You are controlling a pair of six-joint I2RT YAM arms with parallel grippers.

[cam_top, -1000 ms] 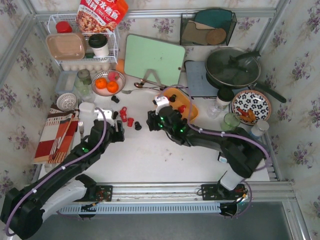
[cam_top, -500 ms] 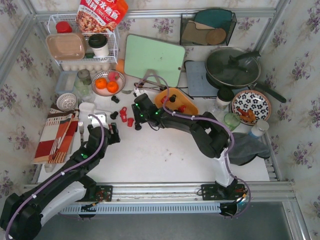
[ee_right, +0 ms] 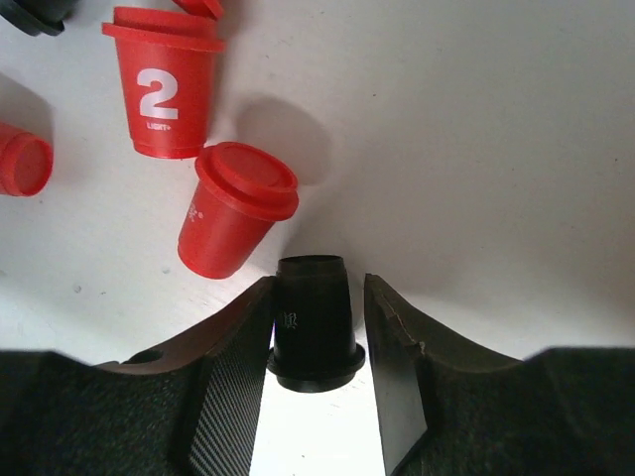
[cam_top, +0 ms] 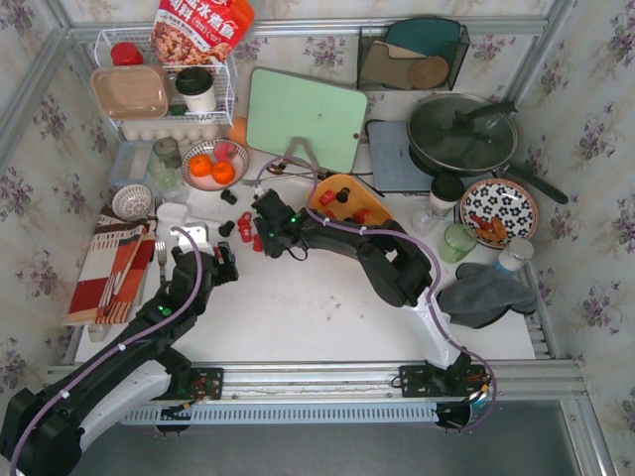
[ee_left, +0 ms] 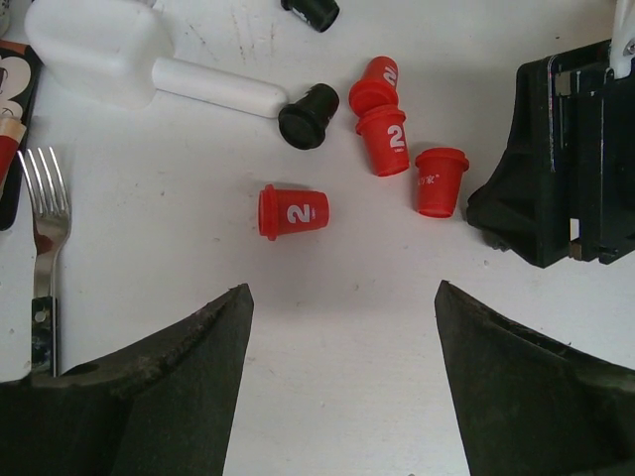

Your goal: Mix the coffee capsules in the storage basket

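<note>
Grips one black capsule point(ee_right: 316, 322), tapered and flanged, in the narrowed right tool point(ee_right: 317, 288) on the desk point(ee_right: 476, 149), left of the storage basket point(cam_top: 345, 183). Points the small end forward along the fingers, rim toward the wrist. Sits just beside two red capsules point(ee_right: 233, 223) at left, with free desk at right. Holds the left tool point(ee_left: 342, 297) wide, near a single red capsule point(ee_left: 293, 211) lying on its side.

Bare desk point(cam_top: 327, 307) is lying open near the arm bases; clutter is filling the far half.
Bare desk is showing between the wide-standing jaws of the left gripper point(ee_left: 339, 293), and a lone red capsule point(ee_left: 293, 211) is lying just ahead of them. Beyond it a cluster of red capsules point(ee_left: 385, 139), a loose black capsule point(ee_left: 308, 114) and a white scoop point(ee_left: 109, 50) are closing the path, a fork point(ee_left: 42, 198) is lying on the left, and the right gripper point(ee_right: 318, 286) is walling off the right. A black capsule point(ee_right: 317, 327) is filling its jaws, with a tipped red capsule point(ee_right: 236, 220) lying just ahead.
</note>
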